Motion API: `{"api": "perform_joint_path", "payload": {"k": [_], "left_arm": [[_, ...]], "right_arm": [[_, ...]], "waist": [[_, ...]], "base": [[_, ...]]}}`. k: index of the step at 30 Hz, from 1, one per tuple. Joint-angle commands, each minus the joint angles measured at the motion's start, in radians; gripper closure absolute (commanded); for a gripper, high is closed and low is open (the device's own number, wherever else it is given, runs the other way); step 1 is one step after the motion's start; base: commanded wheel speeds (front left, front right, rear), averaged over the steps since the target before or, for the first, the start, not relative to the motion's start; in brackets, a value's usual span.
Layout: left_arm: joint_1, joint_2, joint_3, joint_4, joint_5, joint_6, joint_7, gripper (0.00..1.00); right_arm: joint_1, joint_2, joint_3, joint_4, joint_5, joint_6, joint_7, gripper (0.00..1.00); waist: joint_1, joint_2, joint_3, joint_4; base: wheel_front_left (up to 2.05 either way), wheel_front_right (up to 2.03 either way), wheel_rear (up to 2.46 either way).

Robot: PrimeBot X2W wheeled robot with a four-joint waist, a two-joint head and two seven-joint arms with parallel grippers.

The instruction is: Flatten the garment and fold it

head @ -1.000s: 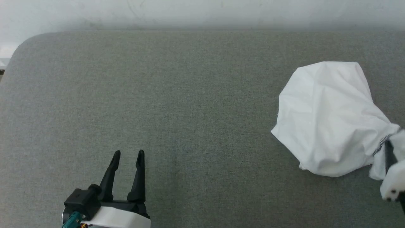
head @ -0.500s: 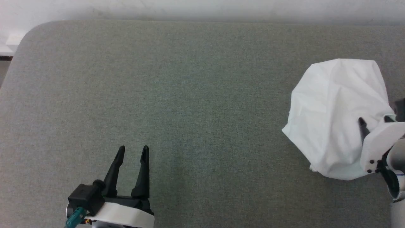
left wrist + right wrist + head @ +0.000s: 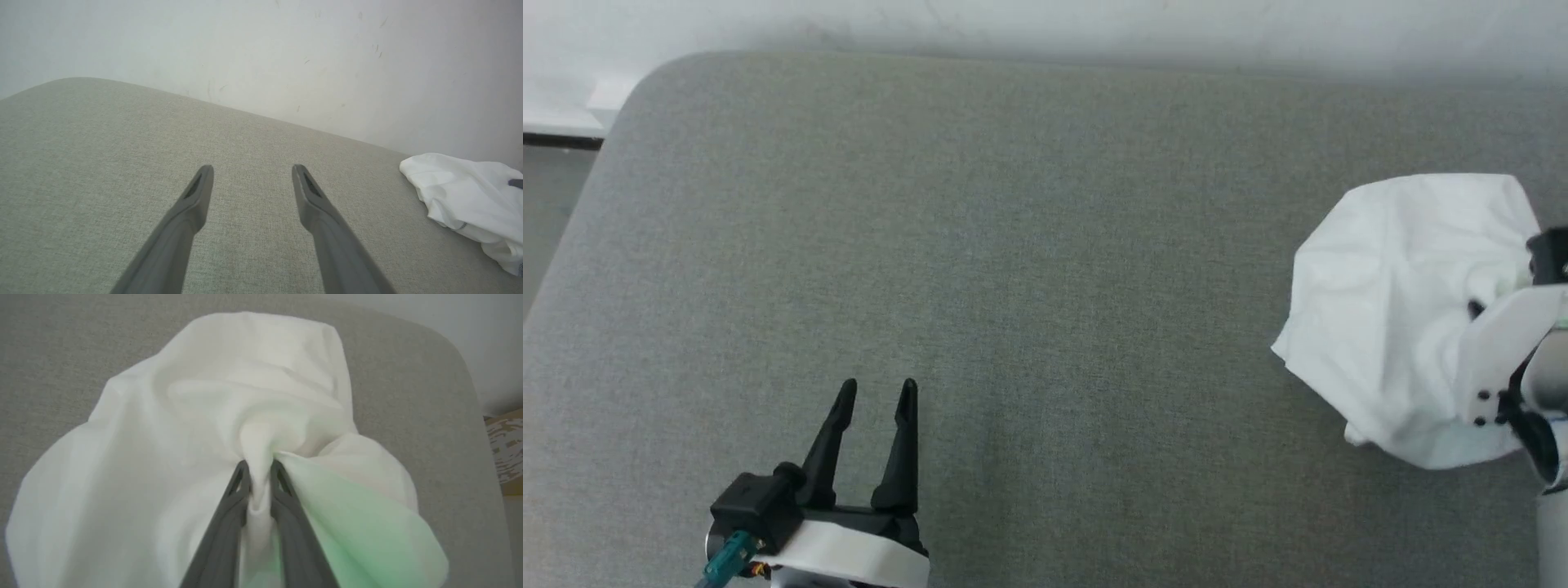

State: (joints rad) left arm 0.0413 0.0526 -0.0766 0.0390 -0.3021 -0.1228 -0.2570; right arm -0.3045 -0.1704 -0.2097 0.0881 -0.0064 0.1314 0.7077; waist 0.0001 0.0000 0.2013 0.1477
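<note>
Right gripper (image 3: pixel 256 466) has moved in, now pinching a bunch of the garment (image 3: pixel 1380 327); thin fabric could slip out. Left gripper (image 3: pixel 876 392) idles, spread.

The garment (image 3: pixel 1396 318) lies bunched on the surface (image 3: pixel 1045 245), towards its right end. The right gripper (image 3: pixel 260 465) is at the garment's near right side, a fold between its fingers (image 3: pixel 229 514); the left gripper (image 3: pixel 878 385) is well off to the garment's left

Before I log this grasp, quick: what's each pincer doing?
Left pincer: open, empty.
Right pincer: shut on the white garment.
</note>
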Motion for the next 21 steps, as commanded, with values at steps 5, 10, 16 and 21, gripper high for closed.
{"api": "perform_joint_path", "payload": {"k": [5, 10, 16, 21], "left_arm": [[0.022, -0.002, -0.01, 0.008, -0.011, -0.006, -0.005, 0.0], [0.033, -0.002, -0.019, 0.007, -0.02, -0.001, -0.005, 0.0], [0.026, -0.002, -0.035, 0.009, -0.037, 0.001, -0.005, 0.0], [0.008, -0.002, -0.043, 0.01, -0.045, 0.002, -0.005, 0.0]], "right_arm": [[-0.113, -0.06, 0.077, -0.11, 0.022, -0.001, -0.035, 1.0], [-0.244, -0.104, 0.301, -0.152, 0.022, -0.001, -0.044, 1.0], [-0.256, -0.063, 0.651, -0.035, 0.132, -0.001, -0.019, 1.0], [-0.194, -0.049, 0.818, 0.056, 0.237, -0.001, -0.023, 1.0]], "waist": [[-0.0001, 0.0, -0.084, 0.011], [-0.0001, 0.0, -0.093, 0.029], [-0.0001, 0.0, -0.061, 0.061], [-0.0001, 0.0, -0.033, 0.078]], "base": [[0.0, 0.0, 0.0], [0.0, 0.0, 0.0], [0.0, 0.0, 0.0], [0.0, 0.0, 0.0]]}}
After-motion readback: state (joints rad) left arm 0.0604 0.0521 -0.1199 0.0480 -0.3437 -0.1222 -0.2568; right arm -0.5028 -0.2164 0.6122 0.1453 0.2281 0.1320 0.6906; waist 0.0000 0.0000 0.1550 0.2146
